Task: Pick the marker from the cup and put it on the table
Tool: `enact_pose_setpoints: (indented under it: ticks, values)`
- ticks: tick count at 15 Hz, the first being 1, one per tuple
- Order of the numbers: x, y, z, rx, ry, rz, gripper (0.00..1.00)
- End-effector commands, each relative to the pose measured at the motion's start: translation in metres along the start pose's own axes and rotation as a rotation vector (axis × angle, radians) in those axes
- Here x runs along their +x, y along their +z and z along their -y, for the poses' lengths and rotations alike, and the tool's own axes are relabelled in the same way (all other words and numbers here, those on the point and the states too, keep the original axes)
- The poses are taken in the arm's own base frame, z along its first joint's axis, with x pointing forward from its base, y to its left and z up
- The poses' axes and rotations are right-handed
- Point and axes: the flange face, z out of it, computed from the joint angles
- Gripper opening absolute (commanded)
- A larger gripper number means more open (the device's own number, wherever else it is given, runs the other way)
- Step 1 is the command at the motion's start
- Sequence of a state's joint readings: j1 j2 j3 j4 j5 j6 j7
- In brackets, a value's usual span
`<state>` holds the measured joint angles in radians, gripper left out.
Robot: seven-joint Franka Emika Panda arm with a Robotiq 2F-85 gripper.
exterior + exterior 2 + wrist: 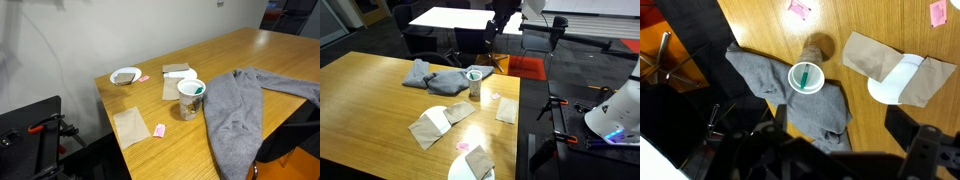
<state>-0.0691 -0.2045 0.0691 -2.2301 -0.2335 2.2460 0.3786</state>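
Wrist view: marker (803,80) sits inside cup (806,63), gripper (835,150) well above, jaws open. Approach step; next move needs descent centred over marker.

Grey cloth (236,104) just beside cup (191,98); top open

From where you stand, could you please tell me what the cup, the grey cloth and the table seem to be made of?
The cup looks like white matte paper, with a brownish print. The grey cloth seems to be soft fabric, perhaps fleece; it drapes in folds. The table looks like light-brown wood or veneer, smooth with a slight sheen.
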Motion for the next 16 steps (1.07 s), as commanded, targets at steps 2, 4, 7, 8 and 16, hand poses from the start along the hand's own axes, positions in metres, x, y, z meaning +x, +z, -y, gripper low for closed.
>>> enact_pose_setpoints:
  ticks: [2,4,7,8,16]
  values:
    - [0.023,0.030,-0.009,0.062,-0.015,0.015,1.00]
    - [0.027,0.045,-0.014,0.078,-0.008,0.023,1.00]
    - [0.031,0.069,-0.023,0.075,0.023,0.032,1.00]
    - [0.033,0.077,-0.026,0.068,0.035,0.032,1.00]
    - [0.034,0.138,-0.045,0.063,0.091,0.064,1.00]
